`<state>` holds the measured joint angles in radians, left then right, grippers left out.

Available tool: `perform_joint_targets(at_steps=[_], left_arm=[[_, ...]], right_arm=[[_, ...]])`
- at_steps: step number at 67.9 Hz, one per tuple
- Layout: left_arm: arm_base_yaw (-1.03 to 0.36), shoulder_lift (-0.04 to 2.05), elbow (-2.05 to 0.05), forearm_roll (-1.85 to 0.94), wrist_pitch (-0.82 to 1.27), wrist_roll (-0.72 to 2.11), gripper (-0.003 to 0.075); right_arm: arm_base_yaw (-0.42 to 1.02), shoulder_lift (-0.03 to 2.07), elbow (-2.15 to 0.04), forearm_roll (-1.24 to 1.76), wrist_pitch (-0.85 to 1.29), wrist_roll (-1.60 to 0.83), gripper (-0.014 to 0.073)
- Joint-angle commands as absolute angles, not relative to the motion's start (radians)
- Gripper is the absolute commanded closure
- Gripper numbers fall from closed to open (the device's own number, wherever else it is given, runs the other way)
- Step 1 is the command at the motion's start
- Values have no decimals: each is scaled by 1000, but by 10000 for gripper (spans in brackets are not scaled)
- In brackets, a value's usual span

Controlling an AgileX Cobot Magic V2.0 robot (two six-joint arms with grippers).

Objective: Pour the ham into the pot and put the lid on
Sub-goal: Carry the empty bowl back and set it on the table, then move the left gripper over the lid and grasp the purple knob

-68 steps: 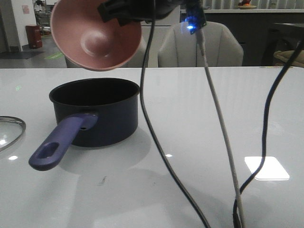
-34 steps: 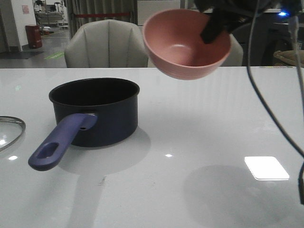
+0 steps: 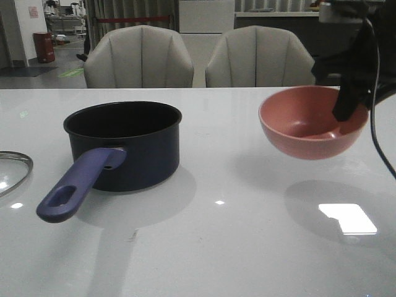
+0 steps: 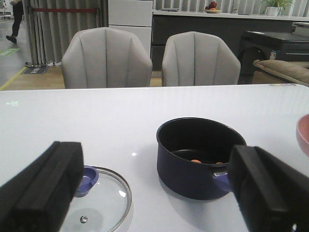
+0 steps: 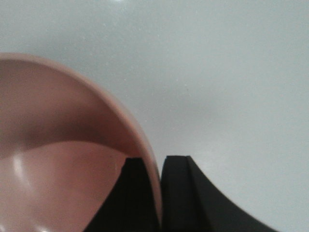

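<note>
The dark navy pot [image 3: 124,145] stands left of centre on the white table, its purple-blue handle [image 3: 80,182] pointing toward the front left. In the left wrist view the pot [image 4: 193,164] holds small orange ham chunks [image 4: 195,161] on its black bottom. The glass lid [image 4: 99,203] with its blue knob [image 4: 87,178] lies flat beside the pot; only its edge [image 3: 12,170] shows in the front view. My left gripper [image 4: 154,193] is open and empty, apart from the lid and pot. My right gripper [image 5: 157,193] is shut on the rim of an empty pink bowl [image 3: 312,124], held upright above the table at the right.
Two grey chairs [image 3: 139,59] stand behind the table's far edge. The right arm and its cable [image 3: 371,80] hang at the right edge of the front view. A bright reflection [image 3: 346,218] lies on the table [image 3: 247,247] below the bowl.
My right gripper has carried the pink bowl from above the pot, tipped over, to the right and down; the bowl is now upright. Pot and lid have not moved.
</note>
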<state>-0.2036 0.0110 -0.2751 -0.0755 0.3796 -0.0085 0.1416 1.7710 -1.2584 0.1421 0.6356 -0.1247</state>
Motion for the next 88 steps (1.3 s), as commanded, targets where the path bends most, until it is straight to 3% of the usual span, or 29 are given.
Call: perform_joint_targets(at_steps=[1,17,40,68,88], left_arm=[[-212,22,-304,-78,299,-9,86],[-212,22,-304,-78,299,-9,86],[-212,22,-304,-78,299,-9,86],[-212,22,-304,-78,299,-9,86],[-212,22,-304,-78,299,-9,86]], right_arm=[[127,1773,-1308,138,600,-91,457],[99,1839,-1355,140,627,-49,412],[95,1836,-1367,116,648,-64,135],[134,1514,-1348,87,624,-110,130],[200,1245,-1099,124,425,-108,130]])
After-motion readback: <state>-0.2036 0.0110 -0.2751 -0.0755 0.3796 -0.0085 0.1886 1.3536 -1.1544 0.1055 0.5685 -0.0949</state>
